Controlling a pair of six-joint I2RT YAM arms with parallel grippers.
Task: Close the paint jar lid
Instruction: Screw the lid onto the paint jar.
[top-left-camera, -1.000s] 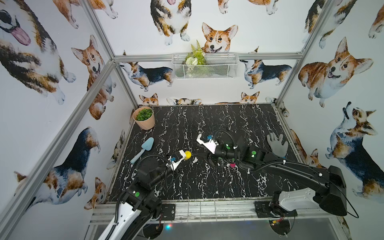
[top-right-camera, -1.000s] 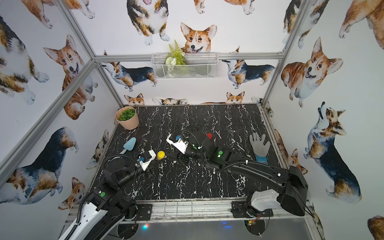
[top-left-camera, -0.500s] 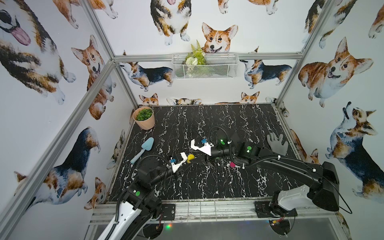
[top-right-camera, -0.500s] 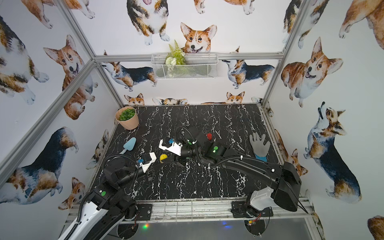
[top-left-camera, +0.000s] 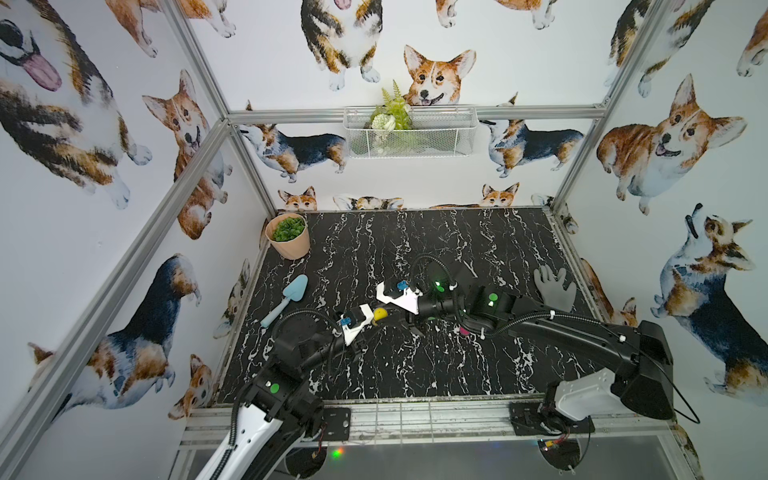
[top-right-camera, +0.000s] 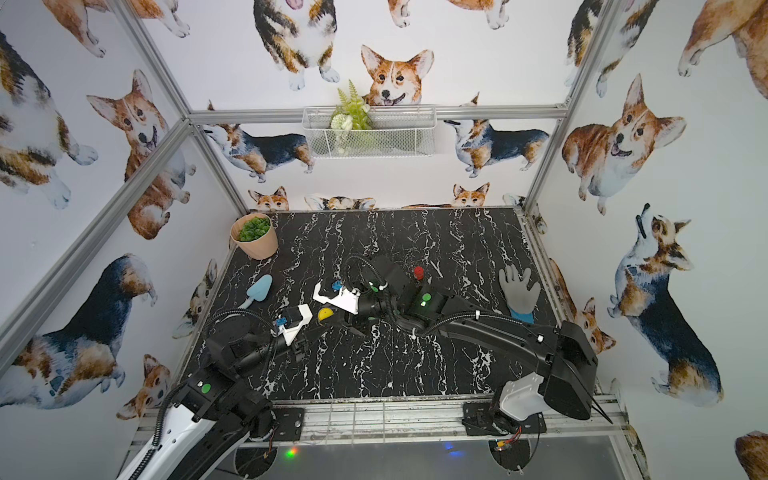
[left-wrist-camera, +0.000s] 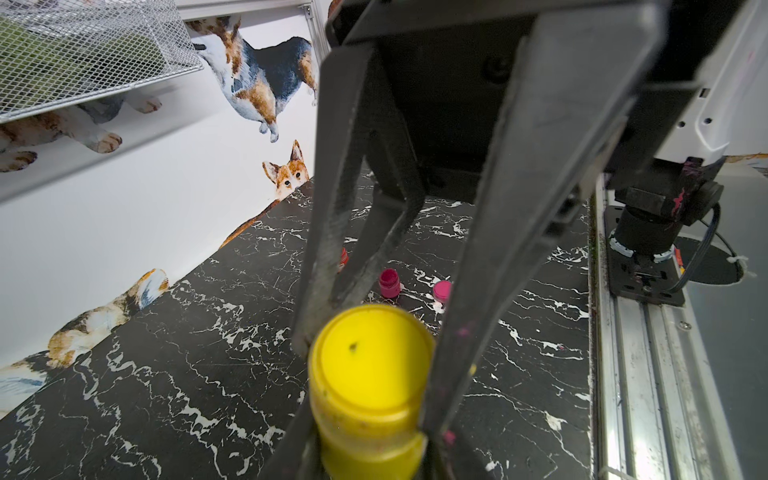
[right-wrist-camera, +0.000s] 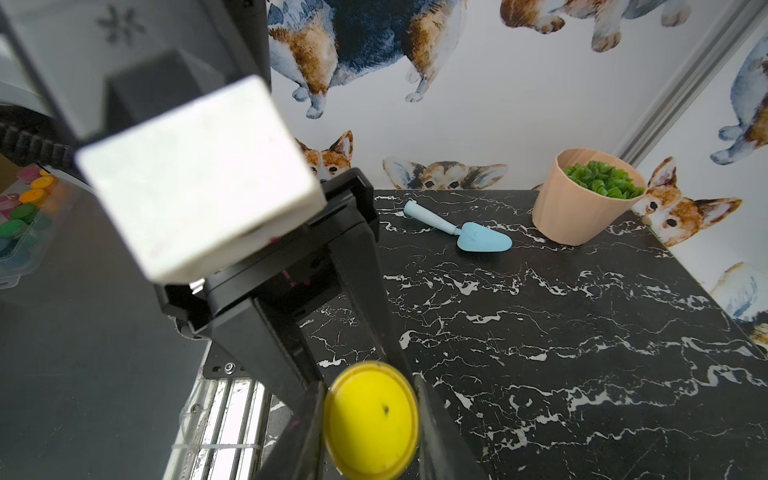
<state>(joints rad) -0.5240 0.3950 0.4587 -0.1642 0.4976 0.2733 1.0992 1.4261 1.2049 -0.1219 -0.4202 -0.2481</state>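
Gripping yellow paint jar by the body w/ L jaws, closed tight on both sides, as seen in L wrist view. Pinching its yellow lid w/ R jaws from the opp. side: narrow, w/ a finger pressed to each edge. W/ lid seated on jar top; can't tell if screwed fully down. Visible in both top views as a yellow spot between the two sets of jaws, L of centre over counter, approx mid-depth. Can't tell if resting on counter or held just above. Beyond it in L wrist view: dark pink jar standing on counter, w/ lighter pink item just beside, partly hidden. Further back in a top view: red jar. Near L edge, well apart from the grip: blue trowel. In back-L corner: plant pot. By R edge: grey glove. On back wall: wire basket w/ greenery.
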